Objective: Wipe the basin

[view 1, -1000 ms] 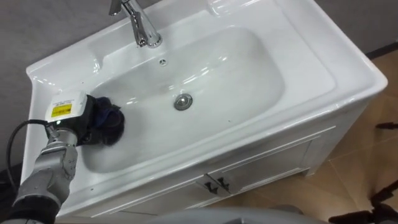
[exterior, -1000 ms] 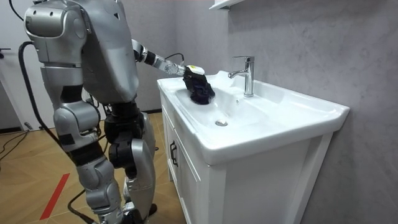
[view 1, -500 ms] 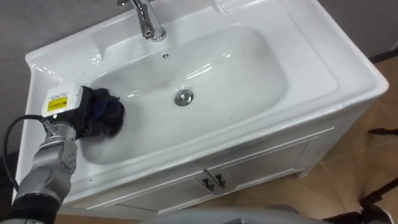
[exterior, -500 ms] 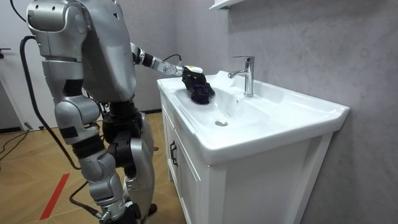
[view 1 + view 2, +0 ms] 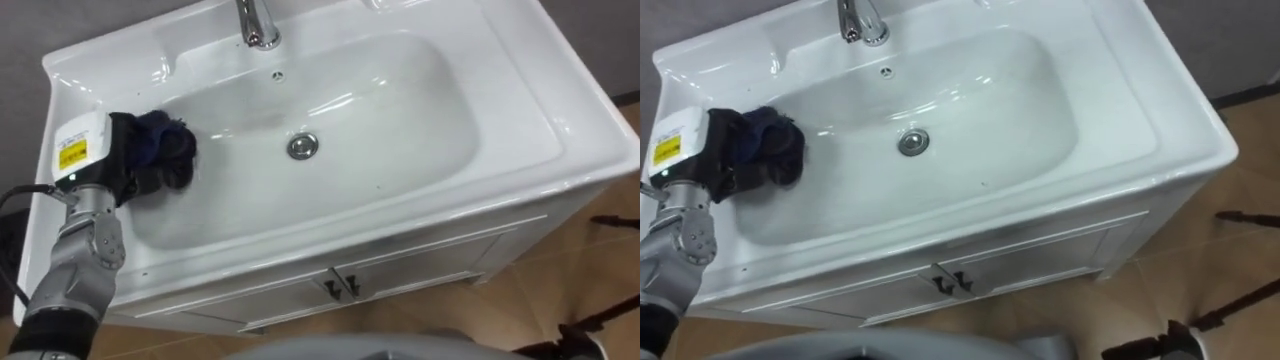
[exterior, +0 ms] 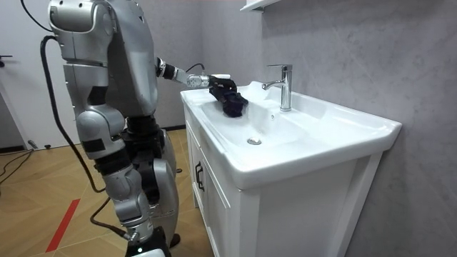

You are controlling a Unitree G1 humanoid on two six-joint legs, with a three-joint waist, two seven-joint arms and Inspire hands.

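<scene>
Dark navy crumpled cloth (image 5: 168, 158) lay bunched against the inner wall of the white ceramic basin (image 5: 400, 130), at the frame's left. The robot's left hand (image 5: 105, 160) clenched it, its black fingers hard to separate from the folds. The chrome tap (image 5: 260, 35) was cut off by the top edge. A round metal drain (image 5: 303, 146) sat mid-bowl.
</scene>
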